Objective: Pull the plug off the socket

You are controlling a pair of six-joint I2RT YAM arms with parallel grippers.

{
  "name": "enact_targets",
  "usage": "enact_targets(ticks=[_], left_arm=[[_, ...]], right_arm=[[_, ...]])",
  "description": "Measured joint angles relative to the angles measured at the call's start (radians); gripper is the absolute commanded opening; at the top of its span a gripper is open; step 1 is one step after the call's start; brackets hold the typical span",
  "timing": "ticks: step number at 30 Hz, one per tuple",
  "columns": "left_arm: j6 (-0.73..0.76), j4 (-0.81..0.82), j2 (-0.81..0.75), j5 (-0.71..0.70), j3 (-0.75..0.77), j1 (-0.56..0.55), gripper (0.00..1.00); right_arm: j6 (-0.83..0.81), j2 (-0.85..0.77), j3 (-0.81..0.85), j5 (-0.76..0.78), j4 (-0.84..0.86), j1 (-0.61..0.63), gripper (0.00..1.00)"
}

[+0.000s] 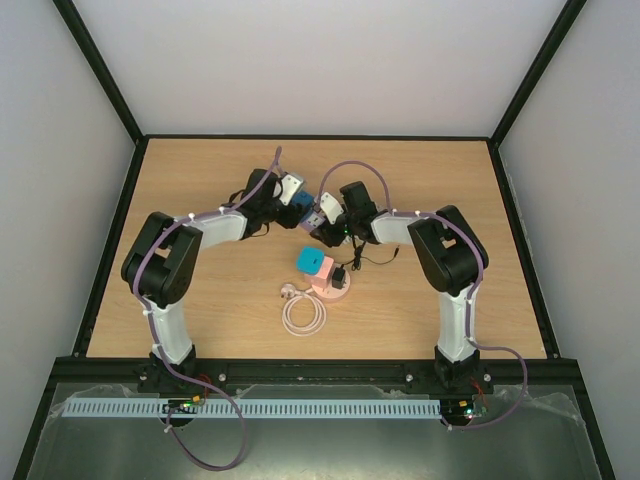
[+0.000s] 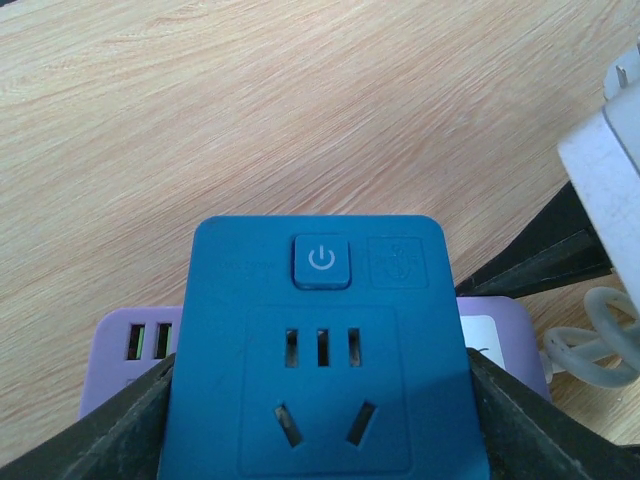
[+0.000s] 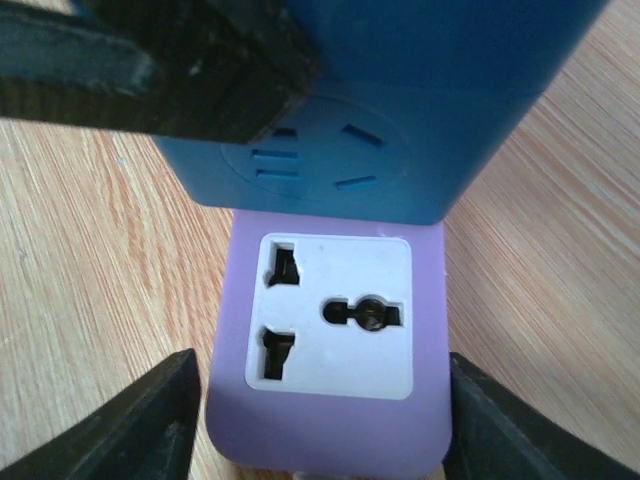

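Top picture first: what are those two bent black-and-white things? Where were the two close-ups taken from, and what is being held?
They are two robot arms, the left arm and the right arm. Both are bolted to the near edge of a wooden table and filmed from above. Each close-up comes from a small camera on one wrist. The left one shows the left pincer closed on a blue socket cube. The right one shows the right pincer on either side of a purple socket cube that sits against the blue one. I cannot tell whether it squeezes. Also on the table are a teal cube against a pink piece, a black plug and a coiled white cable.
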Motion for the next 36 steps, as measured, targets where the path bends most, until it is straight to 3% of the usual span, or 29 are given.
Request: enact_targets(ticks=[3,17,29,36], left_arm=[[0.0,0.011,0.0,0.002,-0.005,0.0,0.49],[-0.006,0.015,-0.005,0.014,-0.013,0.0,0.42],[-0.016,0.02,-0.005,0.037,-0.014,0.005,0.38],[-0.027,0.014,-0.005,0.053,-0.011,0.012,0.37]], right_arm=[[0.011,0.005,0.0,-0.018,0.007,-0.002,0.64],[0.045,0.013,-0.07,-0.008,0.174,-0.002,0.32],[0.046,0.013,-0.072,-0.004,0.18,0.0,0.09],[0.058,0.014,-0.069,-0.003,0.177,0.0,0.02]])
